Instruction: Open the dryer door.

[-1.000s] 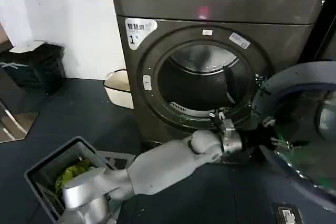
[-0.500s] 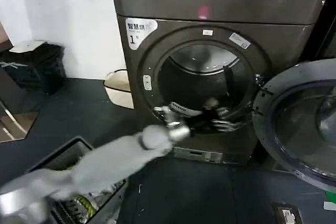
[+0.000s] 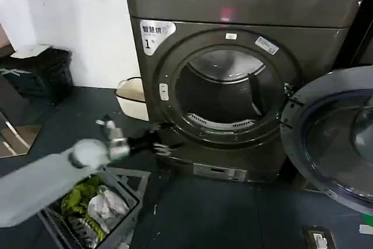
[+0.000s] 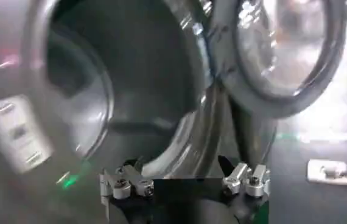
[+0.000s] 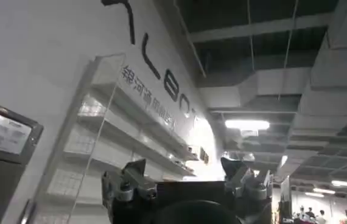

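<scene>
Left pincer [image 3: 158, 142], at the lower left of the head view in front of the dryer [image 3: 245, 39], has its fingers apart and grips nothing. At the right edge the door [image 3: 335, 138] already hangs wide open off the drum mouth, so I judge the job done. Best now to draw the arm clear without brushing the laundry basket [image 3: 125, 223] below; the right pincer [image 5: 185, 182] points up at the ceiling, open and empty.
</scene>
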Robot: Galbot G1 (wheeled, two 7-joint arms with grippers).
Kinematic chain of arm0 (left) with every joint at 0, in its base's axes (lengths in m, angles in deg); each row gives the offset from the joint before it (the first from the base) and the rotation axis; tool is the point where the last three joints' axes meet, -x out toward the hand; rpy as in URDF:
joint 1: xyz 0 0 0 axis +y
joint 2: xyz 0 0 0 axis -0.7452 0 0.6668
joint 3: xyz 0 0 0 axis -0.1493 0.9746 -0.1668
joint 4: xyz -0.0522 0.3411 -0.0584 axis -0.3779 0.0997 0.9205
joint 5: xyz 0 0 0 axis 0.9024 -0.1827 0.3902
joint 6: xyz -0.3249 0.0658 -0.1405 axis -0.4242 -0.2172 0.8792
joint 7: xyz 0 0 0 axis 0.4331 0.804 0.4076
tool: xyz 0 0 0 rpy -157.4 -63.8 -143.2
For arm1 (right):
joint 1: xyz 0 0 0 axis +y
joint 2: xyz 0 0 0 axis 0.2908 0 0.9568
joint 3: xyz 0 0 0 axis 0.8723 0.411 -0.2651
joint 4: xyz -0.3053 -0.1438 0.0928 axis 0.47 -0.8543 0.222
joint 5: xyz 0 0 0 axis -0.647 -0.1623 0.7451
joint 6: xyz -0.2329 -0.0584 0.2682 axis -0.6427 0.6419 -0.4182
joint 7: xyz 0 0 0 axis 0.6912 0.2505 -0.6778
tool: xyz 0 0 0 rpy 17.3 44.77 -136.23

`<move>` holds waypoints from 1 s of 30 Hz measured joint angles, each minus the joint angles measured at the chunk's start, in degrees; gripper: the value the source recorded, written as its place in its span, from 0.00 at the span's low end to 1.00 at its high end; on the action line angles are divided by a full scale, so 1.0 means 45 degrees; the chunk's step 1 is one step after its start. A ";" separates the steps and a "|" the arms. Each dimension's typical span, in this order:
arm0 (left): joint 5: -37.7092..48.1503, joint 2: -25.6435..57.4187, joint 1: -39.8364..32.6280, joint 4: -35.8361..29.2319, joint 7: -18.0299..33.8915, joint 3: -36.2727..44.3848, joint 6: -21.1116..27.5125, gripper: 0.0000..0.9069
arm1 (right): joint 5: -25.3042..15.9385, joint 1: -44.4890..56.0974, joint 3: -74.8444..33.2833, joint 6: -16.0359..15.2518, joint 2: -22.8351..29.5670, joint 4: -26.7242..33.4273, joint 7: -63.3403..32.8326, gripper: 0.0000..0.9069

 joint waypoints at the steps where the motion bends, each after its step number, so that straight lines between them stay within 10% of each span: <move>1: 0.0104 0.0304 -0.0061 0.0063 -0.0182 -0.0010 0.0097 1.00 | -0.0035 -0.0028 0.0031 -0.0004 -0.0038 0.0018 0.0001 1.00; 20: -0.5729 0.4122 -0.1887 0.1815 -0.6467 0.1371 -0.0754 1.00 | -0.0200 -0.0150 0.0392 0.0036 -0.0186 0.0290 0.0021 1.00; 30: -0.8178 0.4329 -0.1684 0.2849 -0.6981 0.1389 -0.2189 1.00 | -0.0444 -0.0280 0.0623 0.0078 -0.0101 0.0175 0.0024 1.00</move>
